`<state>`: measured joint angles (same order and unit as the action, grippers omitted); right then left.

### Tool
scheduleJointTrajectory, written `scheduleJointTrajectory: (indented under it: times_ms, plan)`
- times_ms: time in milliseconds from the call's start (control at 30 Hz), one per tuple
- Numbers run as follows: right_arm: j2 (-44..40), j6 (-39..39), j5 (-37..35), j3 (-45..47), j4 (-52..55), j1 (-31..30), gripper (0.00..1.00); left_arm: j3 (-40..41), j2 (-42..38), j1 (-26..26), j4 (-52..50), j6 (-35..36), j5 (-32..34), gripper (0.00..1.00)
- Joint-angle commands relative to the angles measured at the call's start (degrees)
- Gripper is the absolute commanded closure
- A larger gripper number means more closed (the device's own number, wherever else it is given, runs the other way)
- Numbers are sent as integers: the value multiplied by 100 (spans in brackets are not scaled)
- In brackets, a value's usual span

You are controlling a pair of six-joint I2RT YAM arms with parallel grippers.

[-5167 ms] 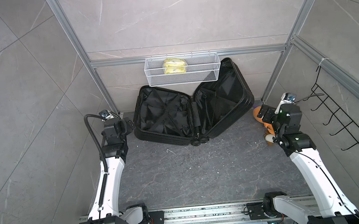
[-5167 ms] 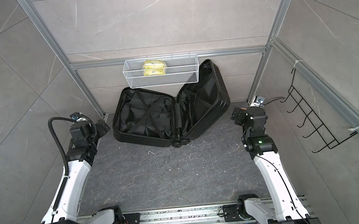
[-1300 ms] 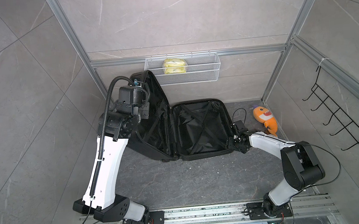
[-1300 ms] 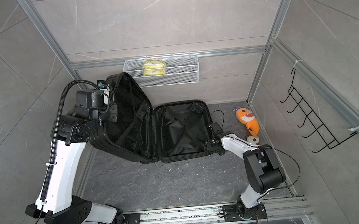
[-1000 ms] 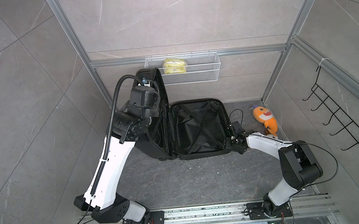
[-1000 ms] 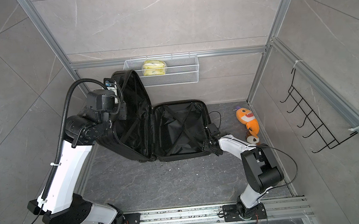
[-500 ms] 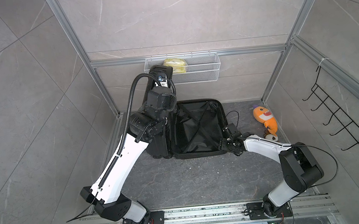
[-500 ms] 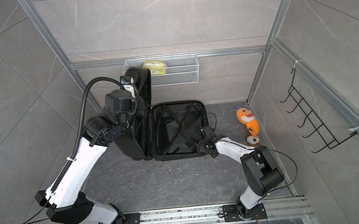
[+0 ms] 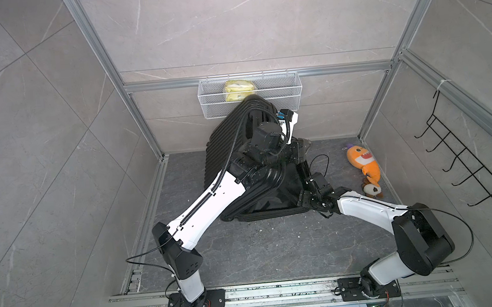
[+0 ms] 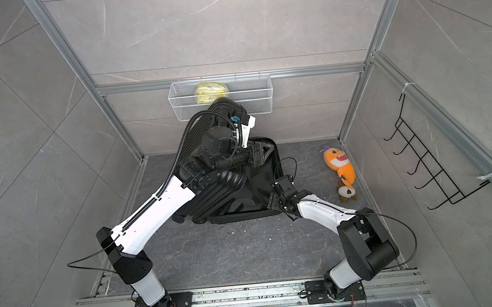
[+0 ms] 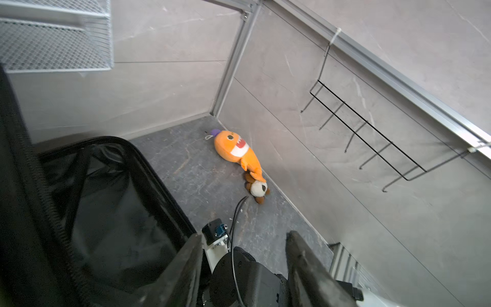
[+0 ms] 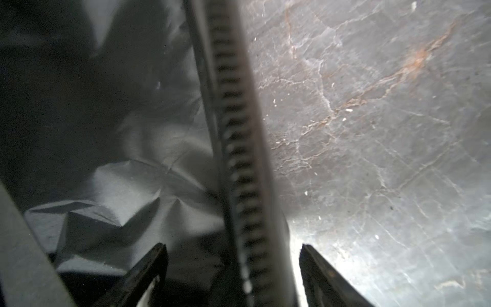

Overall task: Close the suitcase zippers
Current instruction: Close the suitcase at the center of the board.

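Grey stone-look floor [image 9: 247, 251], grey tiled walls [image 9: 227, 25] in aluminium framing.

Suitcase [image 9: 223, 150]: black, ribbed shell, at the back of the floor, mid-width. Lower half [image 10: 255, 202] flat on the floor. Lid half [image 10: 212, 199] tilted steeply over it, not shut; a wedge of black lining [image 11: 119, 212] shows in both top views.

Wire basket [image 9: 249, 99] on the back wall, just behind the lid's top edge; yellow packet [image 9: 239, 89] inside it.

Hook rack [image 9: 467, 165] of black wire on the right wall.

Orange plush shark [image 9: 362, 159] on the floor by the right wall, well apart from the case.

My left claw [image 11: 244, 235]: fingers apart, nothing between them. It hangs past the lid's free edge, above the open wedge [image 9: 299, 152]. Wrist-to-shell contact: cannot tell.

My right claw [image 12: 233, 245]: fingers apart, low at the lower half's right rim, straddling it with a gap on each side.

Small brown-and-white plush [image 9: 372, 189] touching the shark's tail.

Zipper track [image 12: 239, 159]: teeth blurred, running between my right fingers along the rim. No pull made out.
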<state>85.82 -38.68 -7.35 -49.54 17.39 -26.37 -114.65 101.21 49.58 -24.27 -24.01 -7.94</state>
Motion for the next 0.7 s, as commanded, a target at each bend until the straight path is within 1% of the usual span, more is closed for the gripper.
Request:
scheduleJointTrajectory:
  times_ms: [0, 67, 133, 200, 267, 333, 400, 433, 500, 567, 633, 667]
  plan:
    - [-623, 215, -507, 209, 930, 97, 17, -198, 39, -216, -481, -121, -594, 36]
    - [-936, 143, -723, 232, 1061, 107, 17, -233, -18, -217, -419, -44, -813, 28]
    - [-1236, 168, -706, 298, 996, 129, 17, -194, -129, -220, -289, 28, -1054, 20]
    - [-1489, 232, -575, 356, 872, 141, 17, -117, -262, -214, -161, 65, -1220, 17]
    - [-1616, 209, -639, 295, 1003, 156, 17, -102, -399, -217, -199, 133, -1211, 17]
    - [-1697, 143, -923, 194, 1258, 159, 17, -71, -568, -217, -381, 270, -801, 17]
    - [-1735, 2, -1449, 71, 1643, 158, 17, 28, -771, -226, -664, 542, -207, 17]
    - [-1757, -61, -1690, 15, 1812, 159, 17, 67, -852, -237, -798, 640, 152, 17]
    - [-1838, -212, -2283, -85, 2220, 159, 18, 234, -1051, -254, -1132, 840, 1099, 17]
    - [-1995, -228, -2634, -113, 2429, 159, 18, 478, -1231, -373, -1373, 904, 1729, 17]
    - [-2234, -2, -2595, -87, 2329, 170, 19, 852, -1449, -653, -1506, 847, 1884, 17]
    - [-2363, 252, -2364, -44, 2121, 167, 20, 1089, -1577, -846, -1528, 762, 1861, 17]
